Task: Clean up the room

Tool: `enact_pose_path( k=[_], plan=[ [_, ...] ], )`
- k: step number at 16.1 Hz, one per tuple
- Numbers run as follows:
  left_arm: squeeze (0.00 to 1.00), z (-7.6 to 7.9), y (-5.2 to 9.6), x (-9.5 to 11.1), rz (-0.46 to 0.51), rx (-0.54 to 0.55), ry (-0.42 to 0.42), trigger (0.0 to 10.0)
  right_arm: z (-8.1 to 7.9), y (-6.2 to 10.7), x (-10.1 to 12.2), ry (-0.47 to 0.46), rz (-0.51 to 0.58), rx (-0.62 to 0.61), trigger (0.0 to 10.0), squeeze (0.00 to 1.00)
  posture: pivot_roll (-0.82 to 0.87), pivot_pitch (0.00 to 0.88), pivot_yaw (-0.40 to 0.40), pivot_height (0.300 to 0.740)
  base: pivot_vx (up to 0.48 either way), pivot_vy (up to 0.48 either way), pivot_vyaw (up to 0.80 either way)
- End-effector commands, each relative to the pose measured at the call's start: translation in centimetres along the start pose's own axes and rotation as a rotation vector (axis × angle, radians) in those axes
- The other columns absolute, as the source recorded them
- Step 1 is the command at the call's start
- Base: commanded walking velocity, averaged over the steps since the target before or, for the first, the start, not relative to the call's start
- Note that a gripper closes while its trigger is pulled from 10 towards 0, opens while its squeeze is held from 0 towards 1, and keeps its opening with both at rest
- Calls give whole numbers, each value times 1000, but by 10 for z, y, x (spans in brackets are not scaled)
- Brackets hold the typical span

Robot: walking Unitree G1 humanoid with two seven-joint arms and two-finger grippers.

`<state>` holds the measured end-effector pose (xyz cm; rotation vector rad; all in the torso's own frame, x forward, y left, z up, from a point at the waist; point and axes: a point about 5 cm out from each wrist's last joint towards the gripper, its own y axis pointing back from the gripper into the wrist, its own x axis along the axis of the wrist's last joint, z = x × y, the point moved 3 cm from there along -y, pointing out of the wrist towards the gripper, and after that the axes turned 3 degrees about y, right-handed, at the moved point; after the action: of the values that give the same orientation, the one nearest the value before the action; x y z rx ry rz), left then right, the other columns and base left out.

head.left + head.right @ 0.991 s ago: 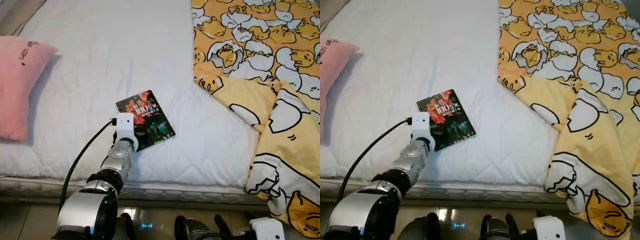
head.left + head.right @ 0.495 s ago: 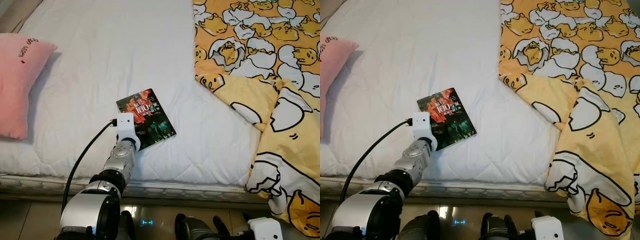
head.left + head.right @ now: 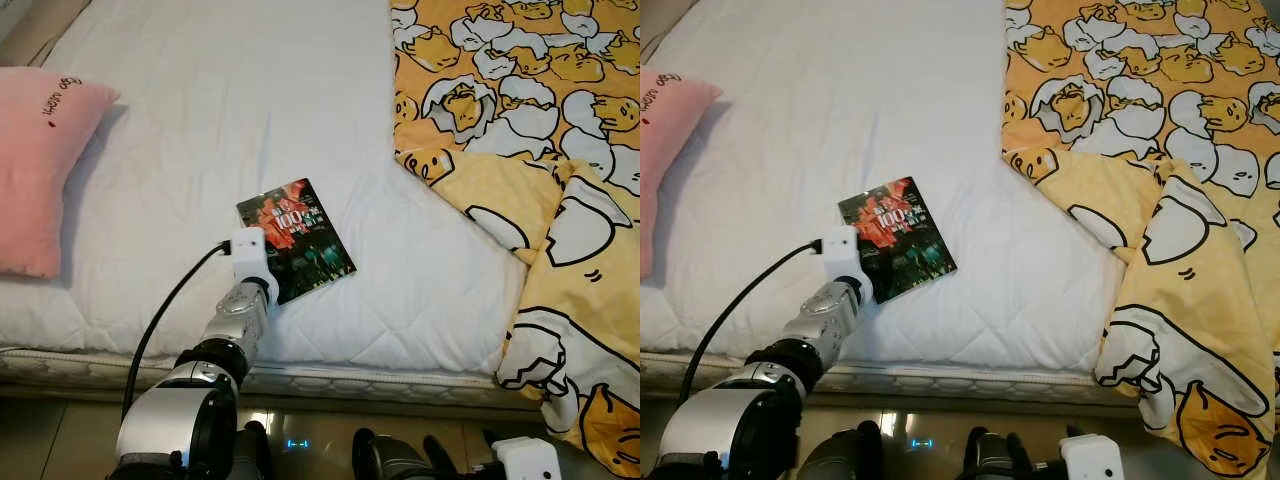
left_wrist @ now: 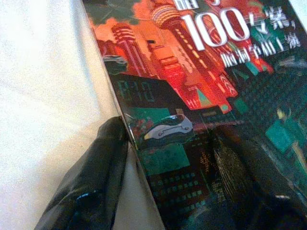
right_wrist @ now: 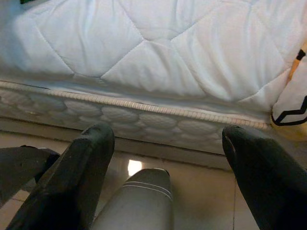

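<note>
Fingers of the left gripper straddle the left edge of the book, lying near the mattress front edge with bare quilt all around, while the right gripper hangs spread and empty.

head camera view shifted slightly, nothing else moved

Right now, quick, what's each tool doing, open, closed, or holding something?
Left tool: open, fingers straddling the left edge of the dark paperback book with the red city cover, not clamped.
Right tool: open, holding nothing, low beside the white quilted mattress.
</note>
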<state>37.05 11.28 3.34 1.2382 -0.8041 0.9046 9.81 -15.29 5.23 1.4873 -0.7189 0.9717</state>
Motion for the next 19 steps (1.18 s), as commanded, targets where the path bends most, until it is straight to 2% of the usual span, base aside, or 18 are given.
enact_pose_path(
  k=[1, 3, 6, 9, 11, 13, 14, 15, 17, 18, 19],
  plan=[
    [0, 6, 12, -60, -232, -25, -45, 0, 1, 3, -2, -3, -16, -9, 10000, 0, -275, 259, -38, 740, 0, 0, 0],
    [0, 7, 12, -59, -219, -42, 5, 0, 3, 2, 0, -4, -4, -20, 10000, 0, -283, 256, -37, 740, 0, 0, 0],
    [0, 12, 11, -56, -202, -77, -51, 0, 10, -1, 5, 11, 17, -40, 10000, 0, -298, 230, -48, 740, 0, 0, 0],
    [0, 15, 8, -45, -155, -90, -38, 0, 16, -10, 6, 21, 28, -44, 10000, 0, -279, 194, -48, 740, 0, 0, 0],
    [0, 13, 6, -35, -121, -104, -58, 0, 18, -19, 8, 26, 45, -41, 10000, 0, -260, 174, -39, 740, 0, 0, 0],
    [0, 8, 5, -27, -87, -127, -115, 0, 18, -27, 13, 21, 67, -40, 10000, 0, -243, 163, -29, 740, 0, 0, 0],
    [0, 5, 6, -25, -58, -158, -267, 0, 15, -34, 12, 16, 70, -33, 10000, 0, -225, 155, -18, 740, 0, 0, 0],
    [0, 4, 7, -24, -36, -174, -346, 0, 13, -37, 11, 13, 70, -26, 10000, 0, -219, 153, -12, 740, 0, 0, 0],
    [0, 3, 9, -20, 18, -193, -411, 0, 13, -39, 10, 12, 73, -24, 10000, 0, -213, 145, -7, 740, 0, 0, 0],
    [0, 3, 10, -12, 77, -201, -413, 0, 14, -42, 11, 11, 78, -27, 10000, 0, -209, 138, -5, 740, 0, 0, 0],
    [0, 2, 10, -5, 114, -202, -371, 0, 15, -44, 11, 11, 81, -28, 10000, 0, -205, 134, -3, 740, 0, 0, 0]
  ],
)
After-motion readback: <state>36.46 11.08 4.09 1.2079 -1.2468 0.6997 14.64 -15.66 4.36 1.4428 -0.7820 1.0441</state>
